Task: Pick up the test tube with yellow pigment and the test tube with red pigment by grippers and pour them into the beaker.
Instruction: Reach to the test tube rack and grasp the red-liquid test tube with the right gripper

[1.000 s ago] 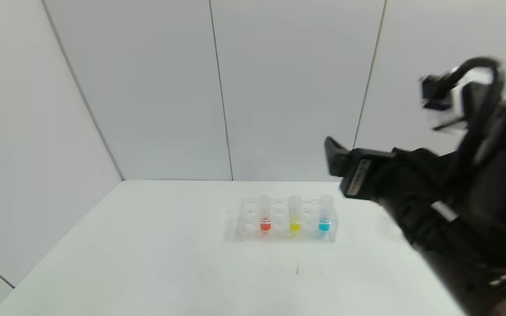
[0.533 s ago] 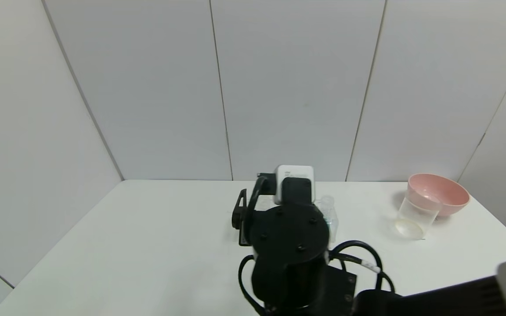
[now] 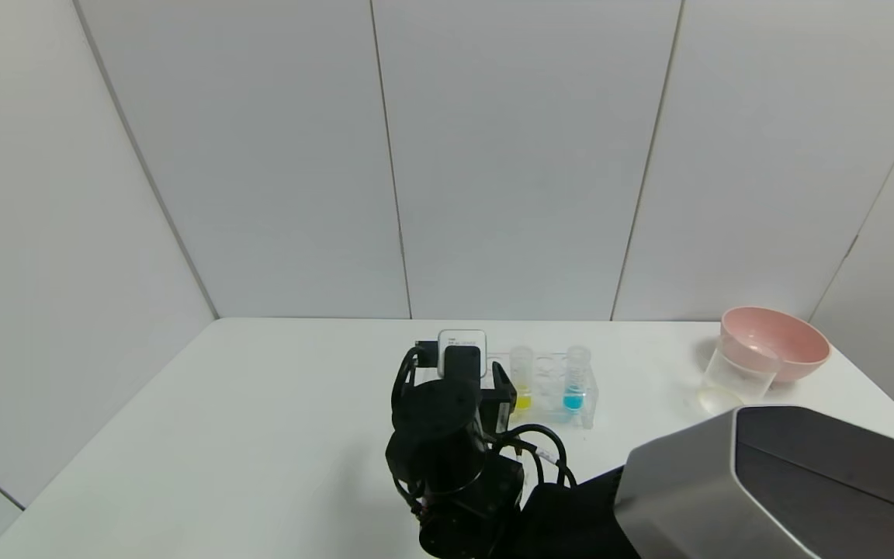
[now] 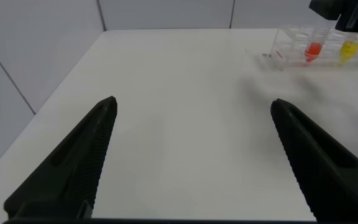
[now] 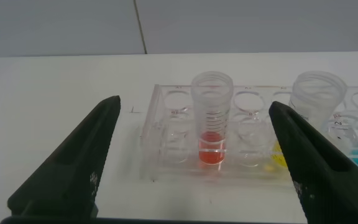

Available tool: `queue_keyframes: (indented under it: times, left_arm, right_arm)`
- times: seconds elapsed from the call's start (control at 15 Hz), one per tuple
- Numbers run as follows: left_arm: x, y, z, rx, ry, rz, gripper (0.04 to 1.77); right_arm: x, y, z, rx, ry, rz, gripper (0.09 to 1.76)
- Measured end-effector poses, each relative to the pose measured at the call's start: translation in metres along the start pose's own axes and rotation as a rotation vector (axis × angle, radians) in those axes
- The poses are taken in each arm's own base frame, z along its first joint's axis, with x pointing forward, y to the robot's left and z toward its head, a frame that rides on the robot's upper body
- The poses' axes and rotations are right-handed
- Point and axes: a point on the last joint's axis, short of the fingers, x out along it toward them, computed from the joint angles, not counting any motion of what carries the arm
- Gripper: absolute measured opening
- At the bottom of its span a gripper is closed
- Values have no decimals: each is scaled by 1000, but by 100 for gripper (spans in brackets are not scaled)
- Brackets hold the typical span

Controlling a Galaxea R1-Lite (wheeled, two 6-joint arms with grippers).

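The test tube with red pigment [image 5: 212, 124] stands in a clear tube rack [image 5: 166, 143]. My right gripper [image 5: 194, 102] is open, with one finger on each side of that tube and short of it, touching nothing. The test tube with yellow pigment [image 3: 521, 379] stands in the rack to the right of the red one. In the head view my right wrist [image 3: 455, 388] hides the red tube. The beaker [image 3: 738, 376] stands far right on the table. My left gripper [image 4: 192, 102] is open and empty over bare table, left of the rack [image 4: 284, 53].
A tube with blue liquid [image 3: 575, 380] stands at the rack's right end. A pink bowl [image 3: 777, 341] sits right behind the beaker. My right arm's grey link [image 3: 765, 481] fills the near right corner. White walls close the table at the back and the left.
My right arm has swung from the right side across to the rack and come down in front of the red tube. The beaker and pink bowl have come into view.
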Motion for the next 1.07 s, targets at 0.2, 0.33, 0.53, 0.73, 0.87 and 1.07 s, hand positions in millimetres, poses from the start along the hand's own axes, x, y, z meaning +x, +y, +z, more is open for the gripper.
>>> queue_keyframes:
  times: [0.2,0.33,0.53,0.73,0.87,1.07]
  left_arm:
    - [0,0,0,0,0,0,176]
    - [0,0,0,0,0,0,176]
    - [0,0,0,0,0,0,176]
    - [0,0,0,0,0,0,176]
    - [0,0,0,0,0,0,176]
    - [0,0,0,0,0,0,176]
  right_arm:
    - [22,-3,-15,-9,12,-10,171]
    - [35,-7,-21,-8,17,-6,171]
    - [50,-13,-25,-4,21,-10,171]
    - [60,-19,-29,-6,25,-20,139]
    - [64,-21,-33,-12,35,-10,108]
    - [66,-22,-38,-18,42,-8,78]
